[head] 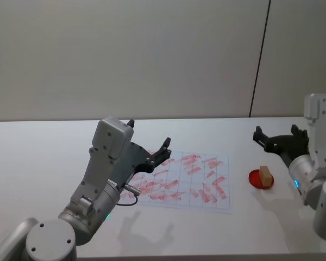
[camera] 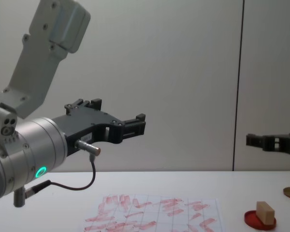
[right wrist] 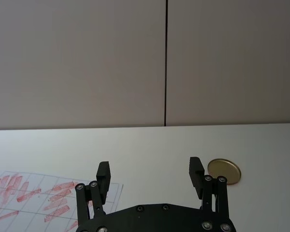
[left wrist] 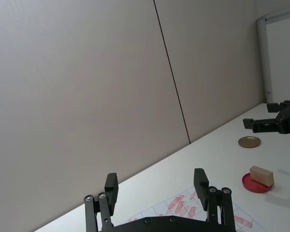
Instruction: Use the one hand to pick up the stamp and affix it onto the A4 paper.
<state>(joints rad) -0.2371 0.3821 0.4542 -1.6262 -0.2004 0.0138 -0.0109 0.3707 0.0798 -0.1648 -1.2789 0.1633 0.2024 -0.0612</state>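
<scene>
Above the stamp (head: 267, 175), right gripper (head: 275, 139) level, fingers (right wrist: 196, 170) apart; left gripper (head: 148, 142) over the A4 paper (head: 217, 187), fingers spread.

Tan stamp (head: 267, 176) on a red disc (head: 256, 178); white, red-smeared paper (head: 191, 182).

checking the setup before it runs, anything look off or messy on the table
Nothing is spilled or damaged. The A4 paper is already crowded with smeared red marks, leaving little clean space. The stamp rests on the red disc, untouched. Both the left gripper and the right gripper hover open.
</scene>
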